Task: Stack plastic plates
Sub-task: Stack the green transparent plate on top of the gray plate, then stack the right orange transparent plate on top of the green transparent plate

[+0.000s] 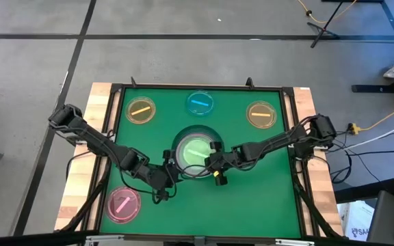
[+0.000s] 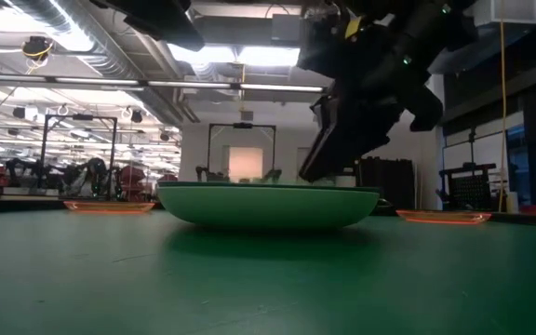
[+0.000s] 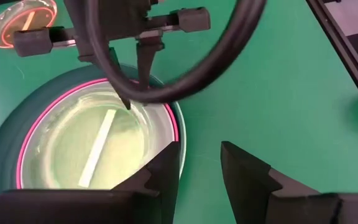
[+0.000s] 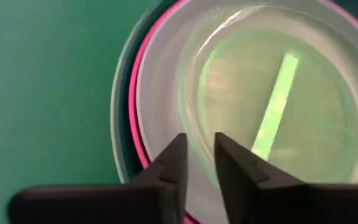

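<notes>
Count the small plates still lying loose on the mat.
4: orange far left, blue far middle, brown far right, pink near left. Others sit nested in the centre stack, so some may be hidden.

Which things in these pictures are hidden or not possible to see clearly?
- High view: both grippers cover the rim of the center stack; its plate count cannot be read.
- Low view: the stack shows as one green bowl shape; its inner plates are hidden by its own wall.
- Low view: the pink small plate is out of frame.
- Right wrist view: the right gripper blocks the rim; contact cannot be told.
- Left wrist view: the right arm's cable crosses the stack.
</notes>
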Controlling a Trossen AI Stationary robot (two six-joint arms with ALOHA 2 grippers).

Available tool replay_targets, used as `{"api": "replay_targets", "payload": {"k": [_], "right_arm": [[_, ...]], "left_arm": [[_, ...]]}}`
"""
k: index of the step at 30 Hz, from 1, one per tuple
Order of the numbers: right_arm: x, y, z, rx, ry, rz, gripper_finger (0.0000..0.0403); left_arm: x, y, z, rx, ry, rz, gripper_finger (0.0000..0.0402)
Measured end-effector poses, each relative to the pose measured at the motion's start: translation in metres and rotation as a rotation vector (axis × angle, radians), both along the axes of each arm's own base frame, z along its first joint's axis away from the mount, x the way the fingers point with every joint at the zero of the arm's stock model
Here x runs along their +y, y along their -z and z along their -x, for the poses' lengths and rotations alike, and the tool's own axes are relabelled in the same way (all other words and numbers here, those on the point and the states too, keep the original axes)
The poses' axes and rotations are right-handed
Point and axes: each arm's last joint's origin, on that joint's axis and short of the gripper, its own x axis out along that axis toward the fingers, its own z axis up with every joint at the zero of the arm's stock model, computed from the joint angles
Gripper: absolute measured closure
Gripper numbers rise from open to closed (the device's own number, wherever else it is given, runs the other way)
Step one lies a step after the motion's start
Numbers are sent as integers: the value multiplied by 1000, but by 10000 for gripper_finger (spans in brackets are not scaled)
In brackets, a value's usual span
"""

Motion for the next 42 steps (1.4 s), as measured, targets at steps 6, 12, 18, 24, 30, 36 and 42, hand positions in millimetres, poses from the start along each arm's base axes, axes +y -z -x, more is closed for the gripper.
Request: {"api": "replay_targets", "payload": {"k": [6,12,18,24,30,36,42], "right_arm": [[0,-16,-2,94,-5,27,261],[-2,-40,9,162,3,38,245],[-9,-60,34,202,70,16,245],[-20,-61,71,175,150,42,245],[-35,-57,111,122,274,123,245],[-57,-45,136,102,420,172,245],[-89,-23,145,176,583,176,245]], "left_arm": [[1,0,-1,-2,-5,-1,291],[1,0,-1,-2,-8,0,291],[0,0,0,0,1,4,291],[-1,0,0,0,-2,11,291],[-1,0,0,-3,-6,7,291],[1,-1,-1,-19,-28,-7,291],[1,-1,-1,-23,-37,-15,291]]}}
